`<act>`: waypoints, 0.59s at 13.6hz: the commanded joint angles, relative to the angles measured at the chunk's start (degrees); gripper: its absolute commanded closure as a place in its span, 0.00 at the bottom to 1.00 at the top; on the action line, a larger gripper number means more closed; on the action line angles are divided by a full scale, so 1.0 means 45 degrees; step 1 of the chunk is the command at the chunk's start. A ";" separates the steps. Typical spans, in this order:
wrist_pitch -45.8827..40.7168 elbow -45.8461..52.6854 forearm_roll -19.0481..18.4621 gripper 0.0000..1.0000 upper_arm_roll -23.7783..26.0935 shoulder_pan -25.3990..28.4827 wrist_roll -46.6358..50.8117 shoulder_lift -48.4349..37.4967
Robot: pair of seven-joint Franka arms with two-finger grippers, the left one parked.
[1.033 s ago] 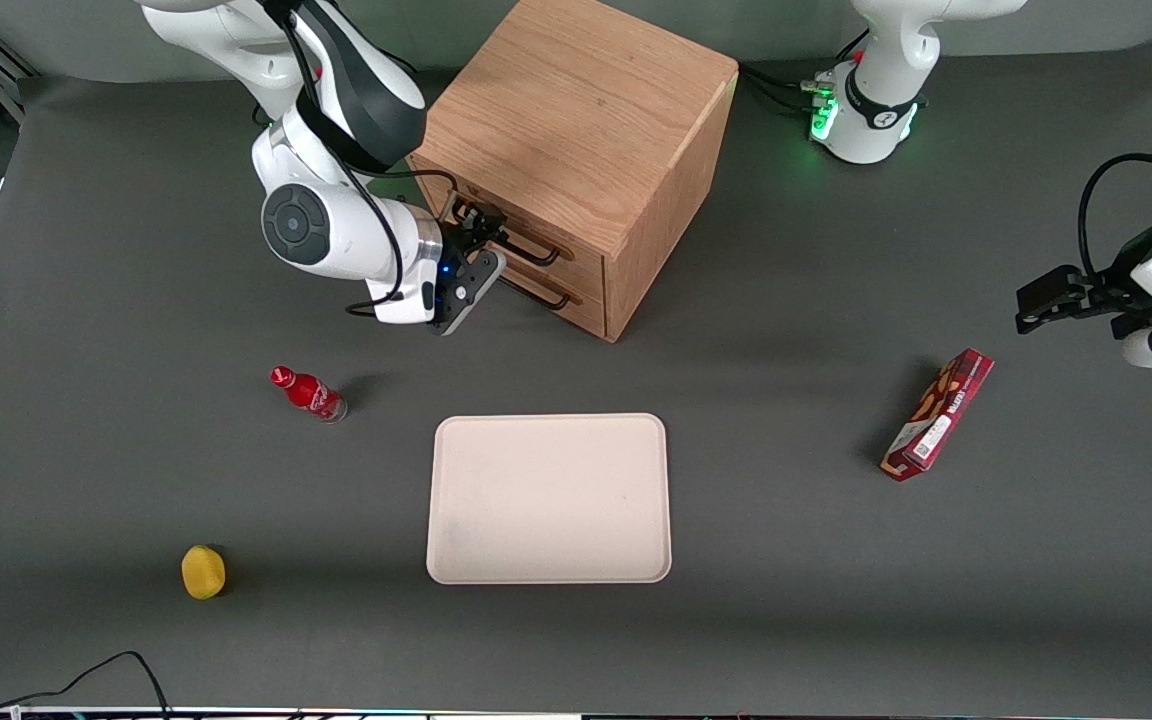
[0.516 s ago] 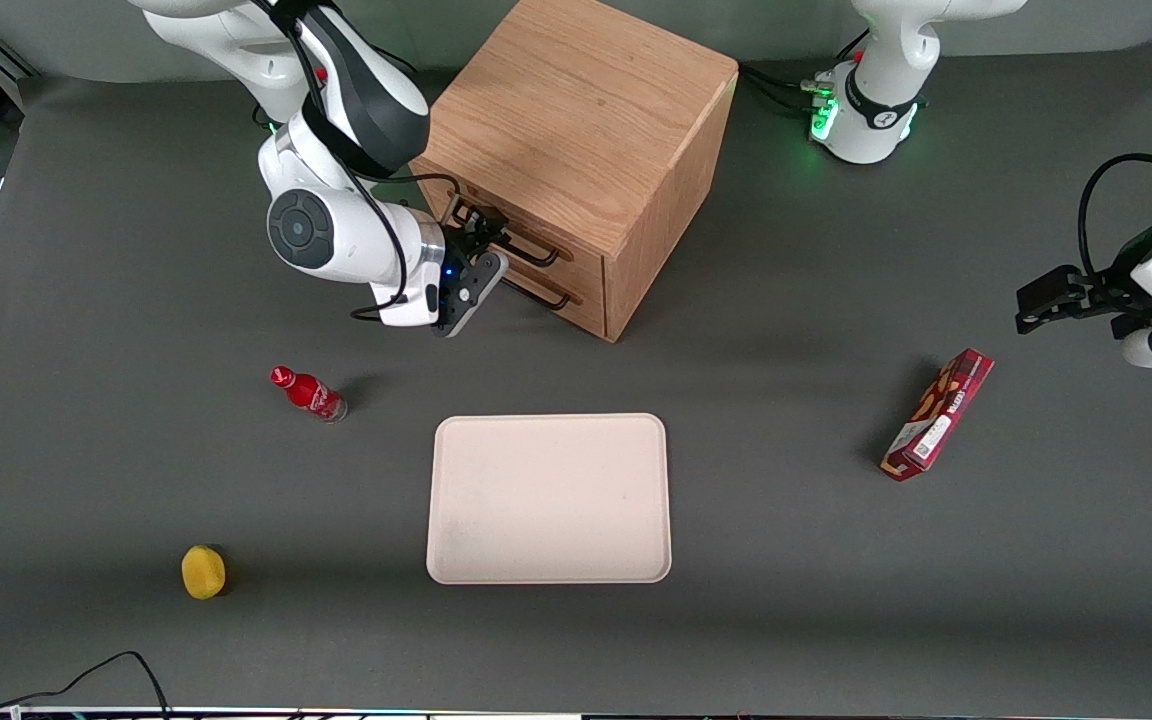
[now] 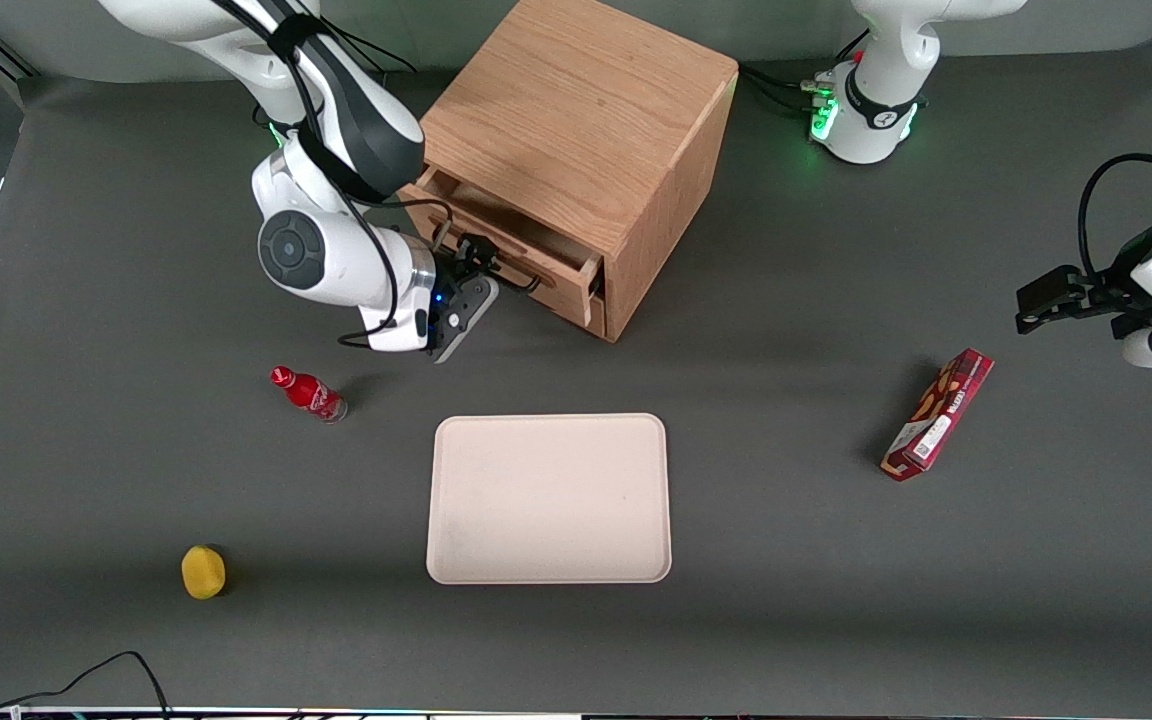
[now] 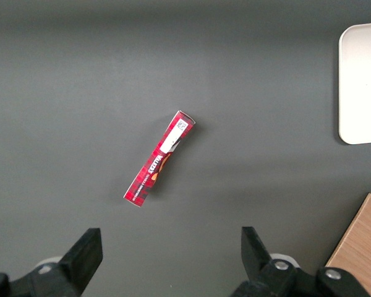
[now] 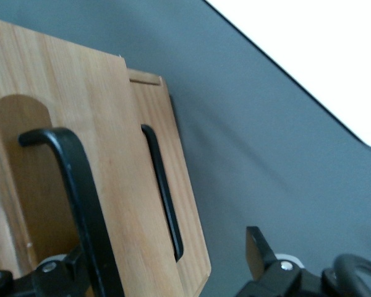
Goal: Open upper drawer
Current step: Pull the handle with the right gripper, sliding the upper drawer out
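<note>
The wooden cabinet (image 3: 576, 110) stands at the back of the table. Its upper drawer (image 3: 561, 290) is pulled partly out, and its inside shows below the cabinet top. My right gripper (image 3: 476, 265) is in front of that drawer at its black bar handle (image 3: 526, 283). In the right wrist view the gripper (image 5: 167, 260) is open with its fingers wide apart. The handle (image 5: 74, 185) runs close beside one finger (image 5: 68, 269). The upper drawer front (image 5: 117, 154) stands nearer than the lower drawer front (image 5: 188, 235), whose own handle (image 5: 162, 192) also shows.
A red bottle (image 3: 308, 393) lies nearer the front camera than my gripper. A cream tray (image 3: 548, 498) sits mid-table, and a yellow object (image 3: 203, 571) lies near the front edge. A red box (image 3: 938, 414) (image 4: 159, 158) lies toward the parked arm's end.
The upper drawer has slid out of the cabinet toward the front camera. My gripper has moved the same way with the handle.
</note>
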 commanded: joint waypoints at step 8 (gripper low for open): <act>-0.0737 0.2471 -0.1397 0.00 -0.0683 -0.0050 -0.0600 0.1641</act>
